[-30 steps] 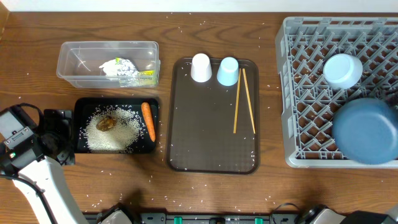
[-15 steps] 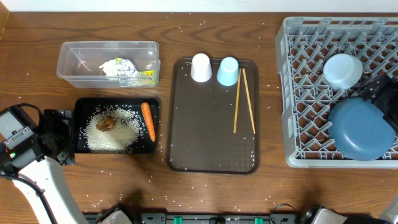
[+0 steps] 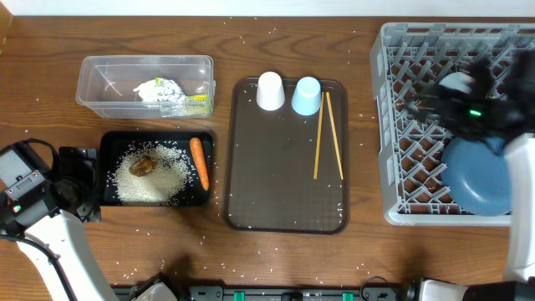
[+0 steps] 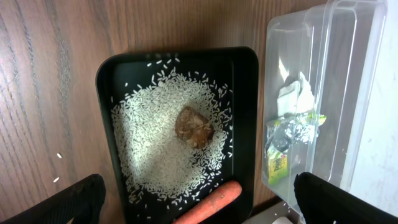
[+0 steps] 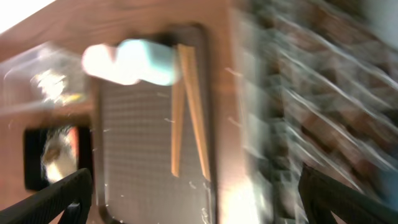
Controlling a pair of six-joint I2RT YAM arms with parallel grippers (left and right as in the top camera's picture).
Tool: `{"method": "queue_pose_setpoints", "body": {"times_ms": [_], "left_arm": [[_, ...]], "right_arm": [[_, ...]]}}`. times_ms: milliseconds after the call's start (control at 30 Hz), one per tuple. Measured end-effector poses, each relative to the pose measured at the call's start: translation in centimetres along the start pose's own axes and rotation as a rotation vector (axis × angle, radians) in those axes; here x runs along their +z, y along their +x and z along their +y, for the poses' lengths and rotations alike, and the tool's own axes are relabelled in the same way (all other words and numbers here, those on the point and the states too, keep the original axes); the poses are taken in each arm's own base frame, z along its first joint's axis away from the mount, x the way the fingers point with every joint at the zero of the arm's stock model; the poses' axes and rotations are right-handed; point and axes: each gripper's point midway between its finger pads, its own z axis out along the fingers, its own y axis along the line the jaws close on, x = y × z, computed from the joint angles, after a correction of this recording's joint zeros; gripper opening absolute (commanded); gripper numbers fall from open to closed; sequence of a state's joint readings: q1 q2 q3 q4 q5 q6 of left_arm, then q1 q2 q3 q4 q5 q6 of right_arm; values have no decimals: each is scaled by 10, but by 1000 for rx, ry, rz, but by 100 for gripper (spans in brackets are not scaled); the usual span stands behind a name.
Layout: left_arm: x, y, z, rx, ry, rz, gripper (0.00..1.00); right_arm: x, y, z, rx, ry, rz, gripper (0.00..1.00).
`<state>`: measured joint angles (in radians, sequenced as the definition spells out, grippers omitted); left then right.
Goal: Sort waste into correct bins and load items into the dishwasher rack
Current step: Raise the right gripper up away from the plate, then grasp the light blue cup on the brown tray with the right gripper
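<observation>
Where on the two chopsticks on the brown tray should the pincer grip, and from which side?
Grip the chopsticks toward their far end, just clear of the light-blue cup, coming straight down from above. They lie flat on the brown tray, nearly touching at the far end and splaying toward the near end, so closing across them there likely catches both.

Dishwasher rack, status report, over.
Left gripper, right gripper open, empty. Rack holds dark-blue plate; white cup, light-blue cup, chopsticks on brown tray. Right arm blurred above rack.
</observation>
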<state>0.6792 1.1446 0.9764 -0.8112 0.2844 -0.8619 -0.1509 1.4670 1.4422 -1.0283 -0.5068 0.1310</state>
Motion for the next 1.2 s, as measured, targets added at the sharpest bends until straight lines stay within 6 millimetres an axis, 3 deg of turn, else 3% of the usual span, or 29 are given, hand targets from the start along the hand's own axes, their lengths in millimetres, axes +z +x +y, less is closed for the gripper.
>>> {"method": "queue_pose_setpoints", "body": {"times_ms": [67, 200, 300, 400, 500, 633, 867, 1200], "left_arm": [[0, 0, 0, 0, 0, 0, 98], [0, 0, 0, 0, 0, 0, 98], [0, 0, 0, 0, 0, 0, 98], [0, 0, 0, 0, 0, 0, 98], [0, 0, 0, 0, 0, 0, 98], [0, 0, 0, 0, 0, 0, 98], [0, 0, 0, 0, 0, 0, 98], [0, 0, 0, 0, 0, 0, 98]], "right_arm": [[19, -2, 40, -123, -62, -12, 99], [56, -2, 96, -273, -61, -54, 99], [94, -1, 115, -341, -12, -69, 99], [141, 0, 123, -382, 39, -84, 99], [185, 4, 119, -408, 97, -86, 99], [220, 9, 100, -414, 176, -78, 99], [240, 7, 86, -411, 226, -90, 99], [282, 22, 64, -409, 256, -52, 97]]}}
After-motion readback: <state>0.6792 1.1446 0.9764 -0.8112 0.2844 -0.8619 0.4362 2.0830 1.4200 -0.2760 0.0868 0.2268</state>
